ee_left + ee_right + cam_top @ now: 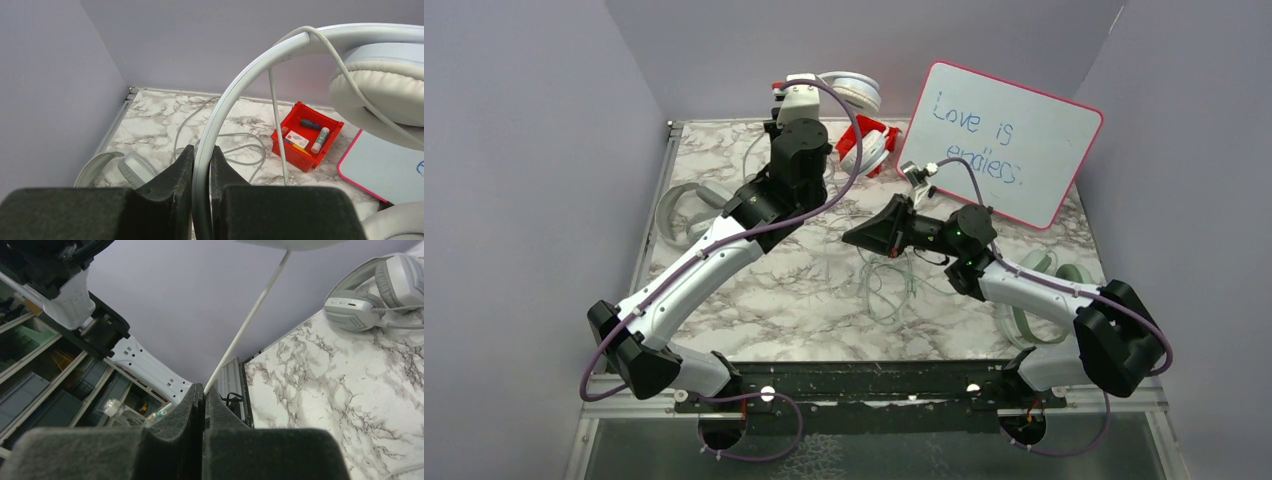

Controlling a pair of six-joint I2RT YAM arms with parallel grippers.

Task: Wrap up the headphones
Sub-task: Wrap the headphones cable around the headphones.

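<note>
1. From above, the left arm (714,250) reached to the far side of the marble desk (754,300) and held the white headphones (852,90) up near the back wall. Its fingers were hidden there. The right fingers (869,233) hung over the middle of the desk, above a loose pile of cable (889,290). A pale pair (682,212) lay at the left edge and a mint pair (1039,300) at the right. A red bin (871,147) and a whiteboard (1014,145) stood at the back.
2. In the left wrist view, the left fingers (175,185) were clamped on the white headband (235,85). One padded ear cup (380,90) was at the right.
3. In the right wrist view, the right fingers were pinched together on a thin white cord (250,315), which ran up at a slant to the right. The pale pair lay on the desk beyond.
</note>
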